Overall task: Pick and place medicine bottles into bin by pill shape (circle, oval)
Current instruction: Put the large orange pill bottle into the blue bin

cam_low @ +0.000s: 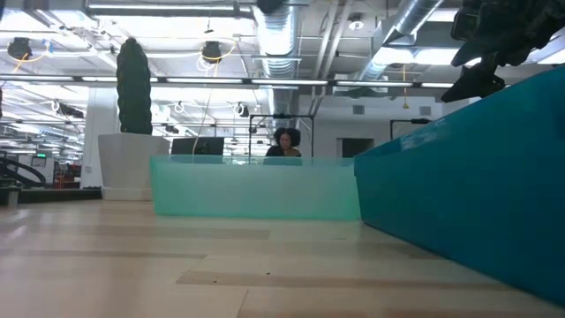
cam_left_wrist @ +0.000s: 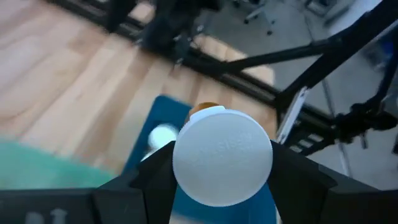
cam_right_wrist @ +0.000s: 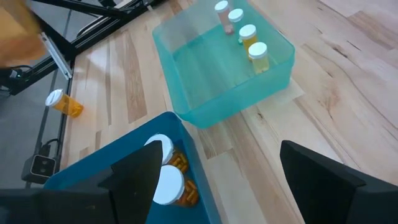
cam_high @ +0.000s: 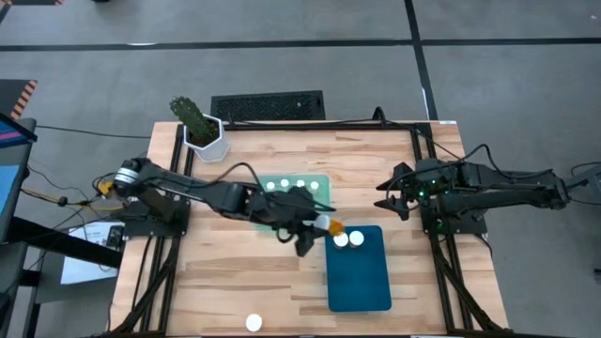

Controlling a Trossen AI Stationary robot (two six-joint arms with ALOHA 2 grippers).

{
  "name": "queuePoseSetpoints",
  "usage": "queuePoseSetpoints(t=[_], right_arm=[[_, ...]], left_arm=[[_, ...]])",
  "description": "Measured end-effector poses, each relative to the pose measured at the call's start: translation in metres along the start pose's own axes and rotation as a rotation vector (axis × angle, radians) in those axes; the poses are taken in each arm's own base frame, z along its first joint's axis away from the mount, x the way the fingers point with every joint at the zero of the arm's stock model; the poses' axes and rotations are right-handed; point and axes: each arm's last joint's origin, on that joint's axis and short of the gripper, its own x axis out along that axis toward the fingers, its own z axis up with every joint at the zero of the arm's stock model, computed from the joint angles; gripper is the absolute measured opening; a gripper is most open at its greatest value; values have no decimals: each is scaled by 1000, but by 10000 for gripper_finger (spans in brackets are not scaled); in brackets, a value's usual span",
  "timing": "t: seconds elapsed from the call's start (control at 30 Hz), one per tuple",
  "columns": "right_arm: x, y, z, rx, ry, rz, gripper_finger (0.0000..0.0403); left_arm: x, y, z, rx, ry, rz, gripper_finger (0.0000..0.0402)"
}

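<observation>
We see a light wooden plank desk (cam_high: 235,291) standing on a grey concrete floor (cam_high: 282,66) crossed by dark lines. A black slotted floor grate (cam_high: 268,105) lies just beyond the desk's far edge. Beyond the desk, an open hall shows exposed silver ceiling ducts (cam_low: 291,35), rows of strip lights (cam_low: 221,81), and a seated person (cam_low: 286,143) in the distance.

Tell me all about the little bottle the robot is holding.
The held bottle is small and round, with an orange see-through body and a wide white cap that looks like plastic. The left gripper clamps it between its dark jaws, above the far corner of the dark blue bin, where two more bottles already stand.
</observation>
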Motion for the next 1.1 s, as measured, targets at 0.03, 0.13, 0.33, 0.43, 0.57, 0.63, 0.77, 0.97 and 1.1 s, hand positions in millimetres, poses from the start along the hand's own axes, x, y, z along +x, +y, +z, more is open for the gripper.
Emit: queuePoseSetpoints(t=[0.03,0.13,0.33,0.43,0.57,0.63,0.77,0.97,1.1], right_arm=[[0,0,0,0,3,-1,333],[0,0,0,0,3,-1,333],[0,-1,-1,1,11,-5,333],[0,-1,-2,1,15,-8,333],[0,-2,-3,2,31,-15,333],[0,-1,-3,2,28,-14,333],[0,-1,-3,2,28,-14,333],[0,-1,-3,2,29,-14,333],[0,-1,-3,2,27,-14,333]], left_arm=[[7,-2,1,2,-3,-14,207],[29,-7,0,34,35,-33,207],[73,-15,3,124,90,-20,207],[94,-16,4,183,126,5,207],[118,-18,3,253,181,32,207],[128,-17,-2,282,233,48,206],[148,-16,-12,307,299,44,207],[167,-16,-29,341,351,57,207],[174,-14,-40,348,391,77,207]])
